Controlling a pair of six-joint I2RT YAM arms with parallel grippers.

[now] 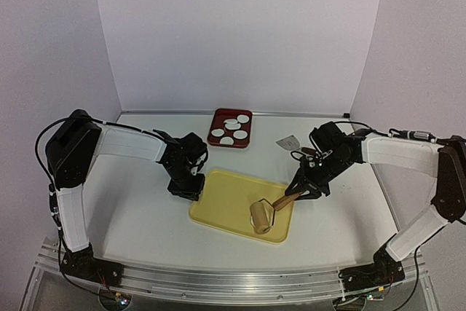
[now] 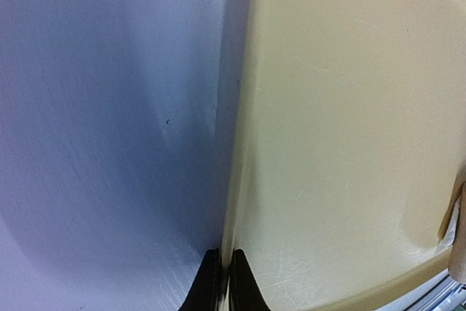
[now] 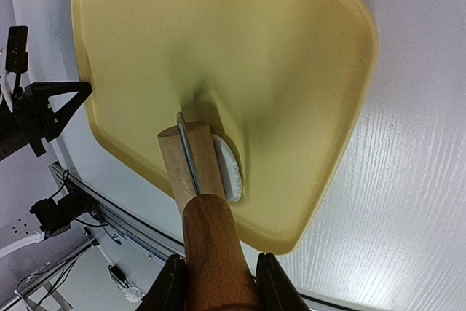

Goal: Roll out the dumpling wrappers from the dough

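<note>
A yellow board lies mid-table. My left gripper is shut on its left rim; in the left wrist view the thin edge of the board sits pinched between the black fingertips. My right gripper is shut on the brown handle of a wooden roller, whose drum rests on the board's near right part. The dough is a small white flattened patch, partly under the drum on its right side. Several round white dumpling wrappers lie in a red tray at the back.
A small grey metal tool lies on the white table right of the red tray, just behind my right arm. White walls close off the back and both sides. The table's metal front rail runs below the board.
</note>
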